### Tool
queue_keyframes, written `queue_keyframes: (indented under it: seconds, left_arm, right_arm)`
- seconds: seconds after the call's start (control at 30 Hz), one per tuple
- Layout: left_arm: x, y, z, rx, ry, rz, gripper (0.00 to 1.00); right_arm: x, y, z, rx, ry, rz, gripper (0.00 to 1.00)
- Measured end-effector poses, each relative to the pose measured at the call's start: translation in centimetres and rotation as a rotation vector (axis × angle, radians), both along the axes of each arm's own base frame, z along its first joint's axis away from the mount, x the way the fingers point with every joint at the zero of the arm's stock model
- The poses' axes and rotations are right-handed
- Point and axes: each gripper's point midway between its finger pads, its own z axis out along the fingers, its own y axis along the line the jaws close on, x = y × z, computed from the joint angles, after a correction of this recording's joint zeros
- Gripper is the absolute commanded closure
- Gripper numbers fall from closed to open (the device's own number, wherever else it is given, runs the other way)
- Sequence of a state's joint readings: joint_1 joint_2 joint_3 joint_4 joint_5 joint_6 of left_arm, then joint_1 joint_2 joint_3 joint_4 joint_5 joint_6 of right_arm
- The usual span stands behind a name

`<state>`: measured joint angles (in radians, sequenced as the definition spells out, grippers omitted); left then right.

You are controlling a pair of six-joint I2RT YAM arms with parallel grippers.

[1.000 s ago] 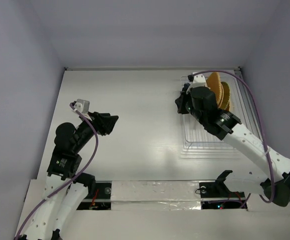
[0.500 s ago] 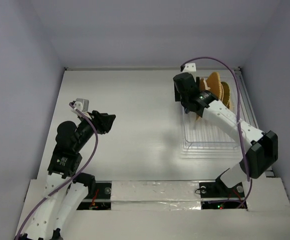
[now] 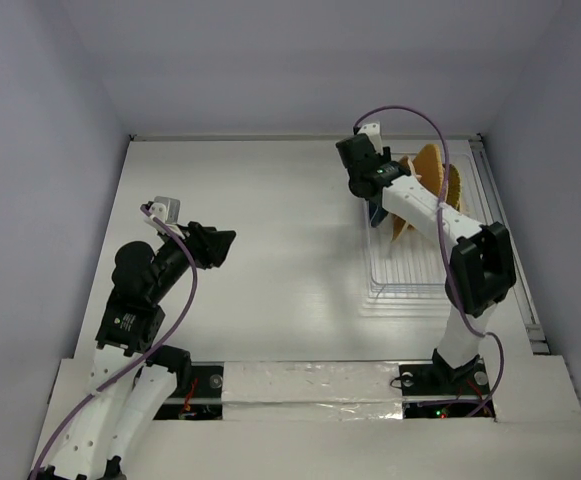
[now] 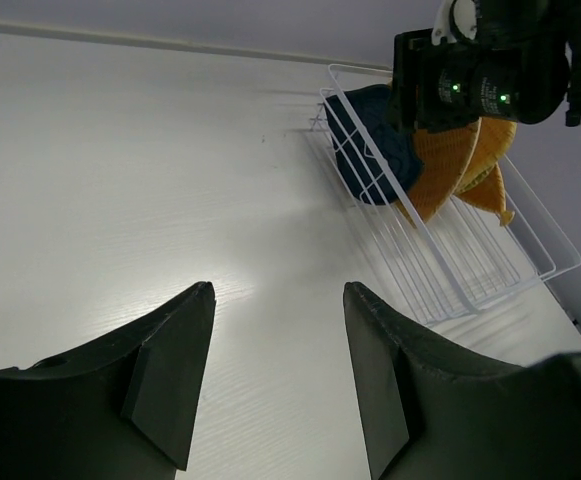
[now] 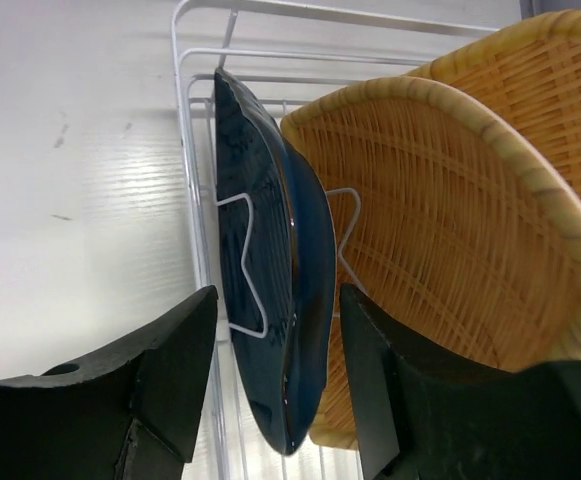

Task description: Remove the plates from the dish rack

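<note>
The dish rack (image 3: 420,270) stands at the table's right, seen as white wire in the wrist views (image 5: 184,150) (image 4: 470,270). A small dark blue dish (image 5: 270,260) (image 4: 370,145) stands on edge in its far end. Just to the right of it stand several orange woven plates (image 5: 440,230) (image 3: 432,178). My right gripper (image 5: 278,290) (image 3: 378,205) is open, one finger on each side of the blue dish's rim, with a gap showing on both sides. Far to the left, my left gripper (image 4: 278,290) (image 3: 225,240) hangs open over bare table with nothing between its fingers.
The rack's near half (image 3: 410,280) holds no dishes. White walls (image 3: 270,80) close in the back and sides of the table. The right arm's purple cable (image 3: 410,115) loops over the rack's far end.
The right arm has swung from above the rack to its far-left corner, and its jaws have opened around the blue dish. The left jaws have widened slightly.
</note>
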<state>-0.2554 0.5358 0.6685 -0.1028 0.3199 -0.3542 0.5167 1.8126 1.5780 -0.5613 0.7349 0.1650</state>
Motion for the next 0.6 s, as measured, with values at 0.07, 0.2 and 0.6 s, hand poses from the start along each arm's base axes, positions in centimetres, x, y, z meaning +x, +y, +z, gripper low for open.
queue_keyframes:
  seconds: [0.07,0.2,0.6]
  left_arm:
    - [0.0,-0.1,0.0,-0.001,0.0,-0.004,0.49]
    - [-0.1,-0.1,0.0,-0.001,0.0,-0.01,0.5]
    - [-0.1,-0.2,0.0,-0.002,-0.001,-0.012,0.5]
  right_arm:
    - [0.3,-0.3,-0.7,-0.023,0.013,-0.013,0.45]
    - [0.6,-1.3,-2.0,-0.061,0.038,-0.047,0.49]
    - [1.6,-3.0,-2.9,-0.132,0.067,-0.103,0.79]
